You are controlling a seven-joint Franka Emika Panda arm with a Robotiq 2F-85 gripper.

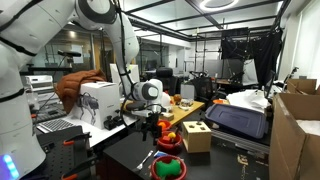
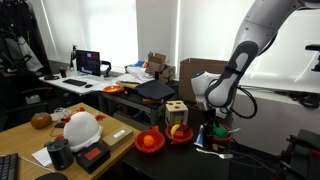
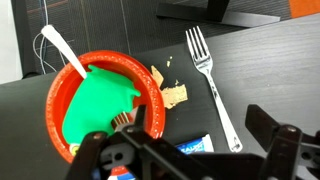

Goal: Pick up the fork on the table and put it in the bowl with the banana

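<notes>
Open gripper [image 3: 190, 142] over the fork [image 3: 208, 80] on the black table [image 3: 275, 60]

In the wrist view the jaws stand wide and hold nothing. The fork lies flat on the tabletop in the span between them, closer to one finger, with its tines pointing away from the gripper and its handle end almost reaching that finger. Beside the opposite finger [image 3: 108, 150] sits a red bowl with green contents [image 3: 100, 105], its near rim hidden by the gripper body. A white utensil [image 3: 62, 50] leans from its far side, and tan crumbs [image 3: 172, 95] lie between bowl and fork. A blue packet [image 3: 195, 147] is partly hidden under the jaws. In an exterior view the bowl with the banana [image 1: 168, 141] sits just beyond the gripper; there the fork is visible on the table
</notes>
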